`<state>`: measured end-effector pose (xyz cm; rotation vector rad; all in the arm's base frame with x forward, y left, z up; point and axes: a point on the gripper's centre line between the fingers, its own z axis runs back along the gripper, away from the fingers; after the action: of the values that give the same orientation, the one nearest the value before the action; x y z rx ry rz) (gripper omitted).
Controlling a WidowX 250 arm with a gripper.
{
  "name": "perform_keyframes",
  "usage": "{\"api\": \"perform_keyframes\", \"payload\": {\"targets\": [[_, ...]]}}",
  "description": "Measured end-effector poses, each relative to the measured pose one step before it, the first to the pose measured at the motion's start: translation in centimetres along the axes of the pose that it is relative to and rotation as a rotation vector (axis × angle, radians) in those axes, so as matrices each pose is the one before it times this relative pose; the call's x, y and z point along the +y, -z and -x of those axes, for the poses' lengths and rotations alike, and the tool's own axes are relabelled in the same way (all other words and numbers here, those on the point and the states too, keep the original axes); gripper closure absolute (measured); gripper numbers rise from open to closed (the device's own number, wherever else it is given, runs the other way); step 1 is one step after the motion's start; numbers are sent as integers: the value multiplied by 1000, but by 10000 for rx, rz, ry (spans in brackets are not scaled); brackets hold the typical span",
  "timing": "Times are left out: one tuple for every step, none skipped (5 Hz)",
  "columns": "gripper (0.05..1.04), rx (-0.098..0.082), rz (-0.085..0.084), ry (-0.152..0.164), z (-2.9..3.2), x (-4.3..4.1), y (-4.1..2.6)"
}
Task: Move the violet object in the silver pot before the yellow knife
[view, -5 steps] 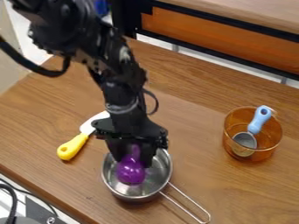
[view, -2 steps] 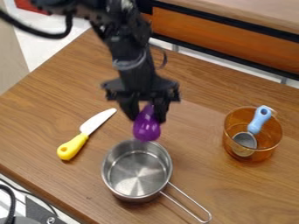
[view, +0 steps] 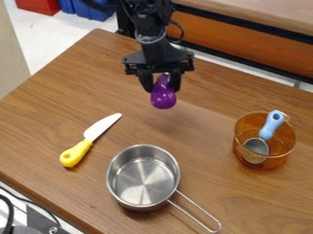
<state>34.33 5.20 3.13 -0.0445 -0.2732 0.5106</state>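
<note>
Wooden table (view: 55,105), pincer (view: 164,82) gripping violet object (view: 163,98) at upper centre, orange panel (view: 245,43) upper right, red bin (view: 38,6) upper left

- Round, see-through amber bowl (view: 286,145) on the brown wood-grain table (view: 202,137)
- Light-blue-handled, round-headed utensil (view: 272,124) leaning inside it
- Red box (view: 38,5) beside blue boxes (view: 92,11) behind

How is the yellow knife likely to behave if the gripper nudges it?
The yellow knife would probably slide or pivot rather than roll, since its blade lies flat on the table. It should stay stiff, being one straight piece. The thick rounded handle looks easier to pinch than the thin blade.
</note>
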Motion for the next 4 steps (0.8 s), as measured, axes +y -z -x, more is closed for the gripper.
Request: {"api": "perform_keyframes", "payload": {"targets": [[485, -181, -579, -785, -2570, 1646, 1613], [485, -74, -522, -384, -1437, 1805, 1484], [485, 101, -338, -352, -838, 374, 1989], [485, 131, -217, -63, 446, -87, 1086]]}}
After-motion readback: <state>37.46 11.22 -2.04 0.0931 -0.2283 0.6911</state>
